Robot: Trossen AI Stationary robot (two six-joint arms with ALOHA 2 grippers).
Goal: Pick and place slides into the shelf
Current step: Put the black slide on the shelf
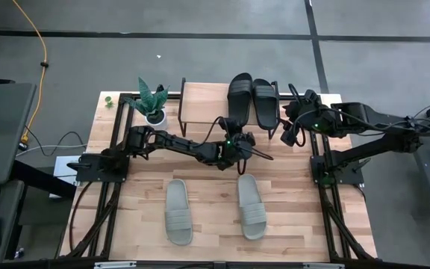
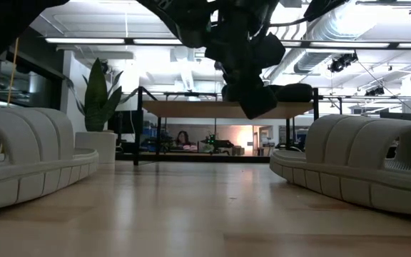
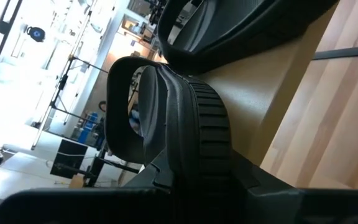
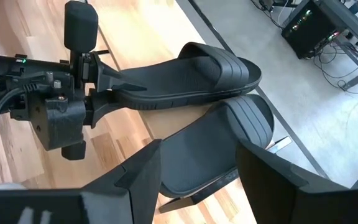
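Note:
Two black slides lie side by side at the right end of the shelf: one and one to its right. My left gripper is shut on the heel of the left black slide. My right gripper is open just above the heel end of the right black slide, a finger on either side, touching nothing that I can see. Two pale grey-green slides lie flat on the tabletop near the near edge, straps up. My left gripper pinches the left black slide at its heel edge, one finger above the sole and one below. It comes in level from the table's near side, along the slide's length. The slide's strap end lies on the shelf top; the heel juts past the shelf's near edge.
A potted plant stands left of the shelf. The left half of the shelf top is bare wood. Black frame rails run along both sides of the table. Free tabletop lies between the shelf and the grey-green slides.

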